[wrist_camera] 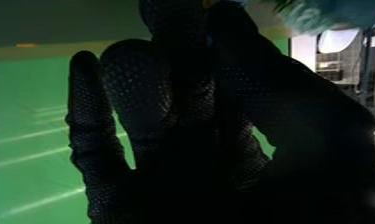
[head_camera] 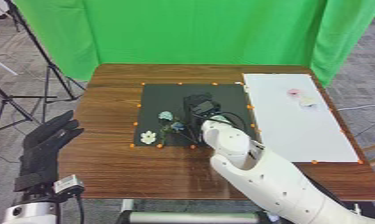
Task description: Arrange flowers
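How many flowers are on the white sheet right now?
2, both toward the sheet's far end: a pink flower, and a pale flower just right of it and a little nearer the robot. Nothing seems hidden around them.

No text, label, number or sign can be read.
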Robot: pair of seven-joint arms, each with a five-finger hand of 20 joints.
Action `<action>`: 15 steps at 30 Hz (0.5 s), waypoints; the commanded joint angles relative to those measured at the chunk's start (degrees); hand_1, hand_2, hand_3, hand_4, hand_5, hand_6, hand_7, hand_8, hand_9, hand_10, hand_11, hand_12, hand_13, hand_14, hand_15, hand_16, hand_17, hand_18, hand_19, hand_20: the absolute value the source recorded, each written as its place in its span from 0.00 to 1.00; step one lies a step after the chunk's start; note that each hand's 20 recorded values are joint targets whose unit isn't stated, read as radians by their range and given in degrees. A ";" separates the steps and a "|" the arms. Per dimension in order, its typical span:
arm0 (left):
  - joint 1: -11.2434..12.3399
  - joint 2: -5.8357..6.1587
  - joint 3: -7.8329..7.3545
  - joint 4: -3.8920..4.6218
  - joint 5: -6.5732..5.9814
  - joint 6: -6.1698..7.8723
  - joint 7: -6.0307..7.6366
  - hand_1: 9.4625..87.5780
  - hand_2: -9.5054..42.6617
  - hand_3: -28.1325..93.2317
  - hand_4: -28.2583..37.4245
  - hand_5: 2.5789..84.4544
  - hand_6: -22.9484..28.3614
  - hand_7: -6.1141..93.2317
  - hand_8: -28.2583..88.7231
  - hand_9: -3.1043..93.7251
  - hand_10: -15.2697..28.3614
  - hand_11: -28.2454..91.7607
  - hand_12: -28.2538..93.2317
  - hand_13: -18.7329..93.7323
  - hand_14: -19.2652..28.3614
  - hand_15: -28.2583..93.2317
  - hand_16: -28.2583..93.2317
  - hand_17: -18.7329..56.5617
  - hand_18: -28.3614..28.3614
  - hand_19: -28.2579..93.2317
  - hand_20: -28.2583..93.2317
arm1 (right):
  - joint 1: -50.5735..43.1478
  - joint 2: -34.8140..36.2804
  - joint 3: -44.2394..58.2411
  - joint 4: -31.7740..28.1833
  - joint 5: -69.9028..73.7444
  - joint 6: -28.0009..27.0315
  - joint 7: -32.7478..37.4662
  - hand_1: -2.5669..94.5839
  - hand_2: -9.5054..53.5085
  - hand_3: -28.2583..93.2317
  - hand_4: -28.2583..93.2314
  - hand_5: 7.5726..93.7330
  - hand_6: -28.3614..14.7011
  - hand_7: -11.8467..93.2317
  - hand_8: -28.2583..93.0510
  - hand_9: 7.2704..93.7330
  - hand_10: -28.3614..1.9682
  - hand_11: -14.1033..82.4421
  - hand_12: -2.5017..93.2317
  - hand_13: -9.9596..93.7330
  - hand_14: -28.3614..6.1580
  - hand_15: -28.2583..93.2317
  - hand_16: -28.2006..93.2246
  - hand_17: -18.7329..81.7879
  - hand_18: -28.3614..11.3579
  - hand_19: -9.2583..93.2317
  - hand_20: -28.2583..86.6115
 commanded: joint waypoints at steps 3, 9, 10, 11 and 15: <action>0.89 -0.44 -0.16 -0.21 0.36 -0.27 -0.48 0.22 0.23 0.92 0.14 0.47 0.66 0.22 0.15 0.39 0.81 0.55 0.29 0.40 0.98 0.78 0.09 0.12 0.88 0.71 0.27 | -2.11 -0.80 1.87 -2.04 -0.90 -3.25 -0.68 0.51 0.00 0.88 0.00 0.80 0.60 0.31 0.24 0.90 0.63 0.39 0.33 0.79 0.60 0.81 0.39 0.37 0.18 0.89 0.29; 1.33 -0.70 -0.62 -0.34 0.41 -0.22 -0.68 0.22 0.23 0.92 0.14 0.47 0.66 0.22 0.15 0.39 0.81 0.55 0.29 0.40 0.98 0.78 0.09 0.12 0.88 0.71 0.27 | -2.94 -1.71 3.53 -2.68 -1.10 -6.13 -1.28 0.46 0.00 0.92 0.00 0.76 0.58 0.30 0.23 0.85 0.57 0.42 0.31 0.76 0.55 0.82 0.39 0.35 0.16 0.88 0.30; 1.29 -0.64 -0.61 -0.29 0.29 -0.31 -0.58 0.22 0.23 0.92 0.15 0.47 0.66 0.22 0.15 0.39 0.81 0.55 0.29 0.40 0.98 0.78 0.09 0.12 0.88 0.71 0.27 | -3.10 -1.56 3.67 -2.91 -1.20 -6.18 -1.46 0.45 0.00 0.92 0.00 0.76 0.57 0.29 0.23 0.85 0.56 0.43 0.30 0.75 0.55 0.82 0.38 0.35 0.15 0.88 0.30; 1.39 -0.63 -0.64 -0.35 0.42 -0.26 -0.72 0.22 0.23 0.92 0.15 0.47 0.66 0.22 0.15 0.39 0.81 0.55 0.29 0.40 0.98 0.78 0.09 0.12 0.88 0.71 0.27 | -3.33 -1.62 3.94 -3.19 -1.31 -6.72 -1.50 0.44 0.01 0.92 0.00 0.75 0.57 0.29 0.22 0.84 0.55 0.44 0.28 0.75 0.54 0.83 0.38 0.34 0.15 0.87 0.31; 1.57 -0.56 -0.51 -0.39 0.28 -0.15 -0.56 0.22 0.23 0.92 0.15 0.47 0.66 0.22 0.15 0.39 0.81 0.55 0.29 0.40 0.98 0.78 0.09 0.12 0.88 0.71 0.27 | -4.18 -1.49 4.90 -4.42 -0.86 -8.10 -2.01 0.41 0.04 0.94 0.01 0.74 0.56 0.29 0.16 0.80 0.48 0.48 0.24 0.73 0.51 0.83 0.37 0.33 0.13 0.86 0.33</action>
